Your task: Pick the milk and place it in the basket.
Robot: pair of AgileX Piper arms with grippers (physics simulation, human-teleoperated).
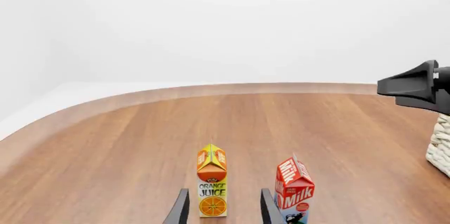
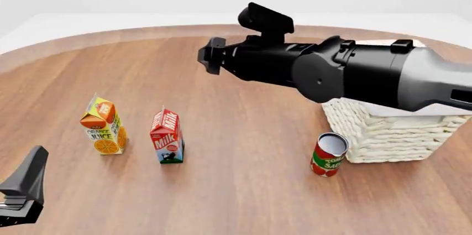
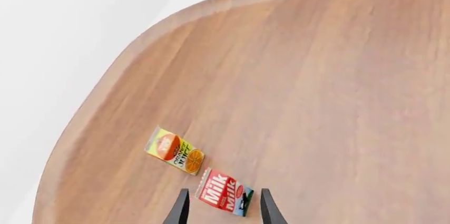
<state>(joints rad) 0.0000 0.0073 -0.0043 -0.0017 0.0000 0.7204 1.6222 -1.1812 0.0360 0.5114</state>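
The milk (image 2: 167, 135) is a small red carton standing upright on the wooden table, with the orange juice carton (image 2: 104, 133) to its left. The white wicker basket (image 2: 383, 130) stands at the right, partly hidden by my right arm. My right gripper (image 2: 210, 55) hovers high above the table, beyond the milk, open and empty. In the right wrist view the milk (image 3: 225, 191) shows far below, between the open fingers (image 3: 180, 209). My left gripper (image 1: 224, 191) is open and empty, low at the near left. Its view shows the juice (image 1: 212, 188) between the fingers and the milk (image 1: 294, 190) beside it.
A red-green can (image 2: 328, 155) stands just in front of the basket's near left corner. The table (image 2: 244, 191) has a curved far edge. The right arm's tip (image 1: 414, 87) and the basket's edge (image 1: 441, 147) show in the left wrist view.
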